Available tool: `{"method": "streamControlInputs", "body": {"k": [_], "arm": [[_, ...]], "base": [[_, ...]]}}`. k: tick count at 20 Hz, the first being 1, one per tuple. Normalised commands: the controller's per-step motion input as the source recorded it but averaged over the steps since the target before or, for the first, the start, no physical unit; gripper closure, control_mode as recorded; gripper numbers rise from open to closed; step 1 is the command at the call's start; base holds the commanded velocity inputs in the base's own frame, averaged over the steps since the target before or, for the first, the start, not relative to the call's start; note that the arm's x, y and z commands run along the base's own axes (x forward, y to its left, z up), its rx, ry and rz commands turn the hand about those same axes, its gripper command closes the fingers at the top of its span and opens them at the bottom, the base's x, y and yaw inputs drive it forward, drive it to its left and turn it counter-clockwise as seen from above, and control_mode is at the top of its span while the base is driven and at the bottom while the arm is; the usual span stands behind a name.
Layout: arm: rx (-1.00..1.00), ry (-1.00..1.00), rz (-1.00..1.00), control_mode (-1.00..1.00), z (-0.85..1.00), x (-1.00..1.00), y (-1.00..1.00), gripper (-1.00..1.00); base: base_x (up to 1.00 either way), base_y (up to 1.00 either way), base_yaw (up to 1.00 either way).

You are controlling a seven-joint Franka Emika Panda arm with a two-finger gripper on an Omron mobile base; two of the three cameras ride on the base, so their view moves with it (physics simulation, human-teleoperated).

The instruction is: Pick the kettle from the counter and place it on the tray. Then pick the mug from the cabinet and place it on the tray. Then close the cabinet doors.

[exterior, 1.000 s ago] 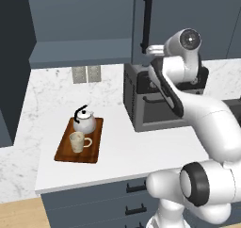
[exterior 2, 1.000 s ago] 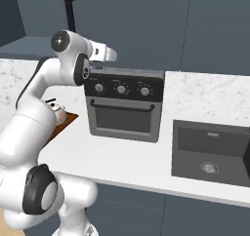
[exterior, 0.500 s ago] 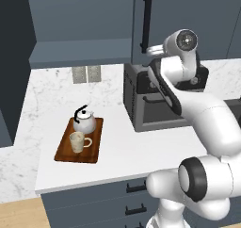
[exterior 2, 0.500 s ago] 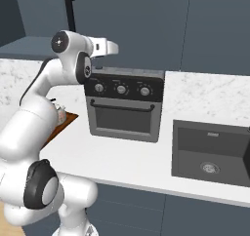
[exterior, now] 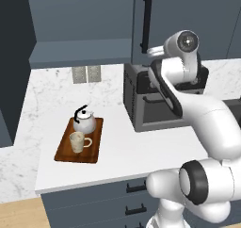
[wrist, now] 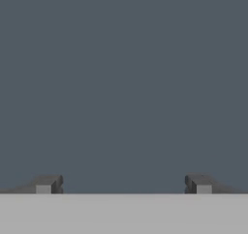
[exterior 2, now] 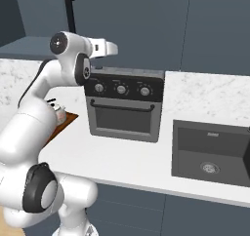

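kettle and mug on tray; tool wide open, empty, facing cabinet doors

No writing, label, brand, number or sign can be read in any view. The faint markings on the small silvery-white round kettle and the dark pattern on the cream-beige mug, both at the left of the left base view, are too small to tell as letters. The three round knobs on the dark grey countertop oven show no legible marks.
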Motion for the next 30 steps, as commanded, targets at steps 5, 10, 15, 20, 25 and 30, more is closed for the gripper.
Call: {"method": "streamControlInputs", "body": {"k": [5,10,15,20,25,30], "arm": [[0.00,0.00,0.00,-1.00,0.00,-0.40,0.19,-1.00],[0.00,0.00,0.00,-1.00,0.00,-0.56,0.18,-1.00],[0.05,0.02,0.00,-1.00,0.06,-0.64,0.11,-1.00],[0.03,0.02,0.00,-1.00,0.05,-0.61,0.14,-1.00],[0.00,0.00,0.01,-1.00,0.03,-0.54,0.21,-1.00],[0.00,0.00,0.01,-1.00,0.01,-0.50,0.10,-1.00]], "base": [[0.00,0.00,0.00],[0.00,0.00,0.00],[0.00,0.00,0.00],[0.00,0.00,0.00],[0.00,0.00,0.00],[0.00,0.00,0.00]]}}
